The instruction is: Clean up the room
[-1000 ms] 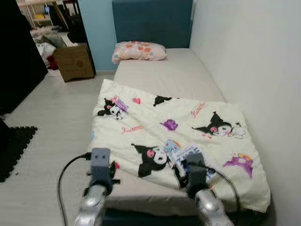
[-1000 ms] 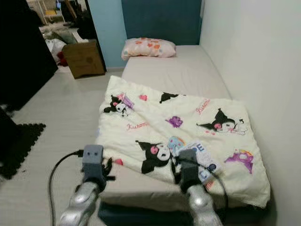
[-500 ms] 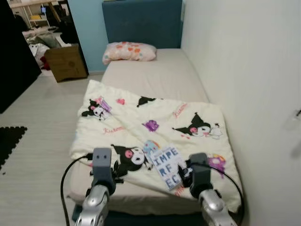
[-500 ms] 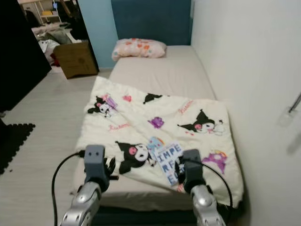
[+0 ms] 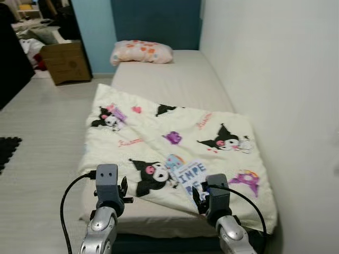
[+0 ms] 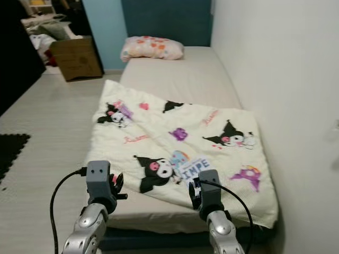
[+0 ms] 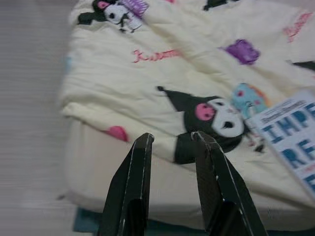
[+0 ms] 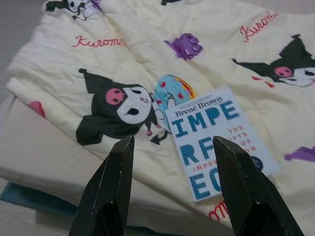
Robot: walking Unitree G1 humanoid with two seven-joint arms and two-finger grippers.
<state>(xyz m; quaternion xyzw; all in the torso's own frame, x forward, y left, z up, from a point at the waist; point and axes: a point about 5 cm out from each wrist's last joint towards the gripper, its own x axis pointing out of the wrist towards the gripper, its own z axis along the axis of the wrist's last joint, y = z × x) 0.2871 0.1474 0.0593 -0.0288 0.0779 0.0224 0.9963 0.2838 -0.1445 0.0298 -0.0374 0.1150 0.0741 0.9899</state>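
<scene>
There's the book (image 8: 219, 142), lying flat on the cartoon-print blanket (image 5: 159, 143) near the foot of the bed (image 5: 175, 79), cover up. The right gripper (image 8: 172, 187) hovers just short of it, fingers spread wide and empty, lined up as if to straddle the cover. The left gripper (image 7: 170, 167) hangs over the blanket's near edge, parted and empty too, seemingly in reserve. A pillow (image 5: 142, 52) sits at the headboard.
</scene>
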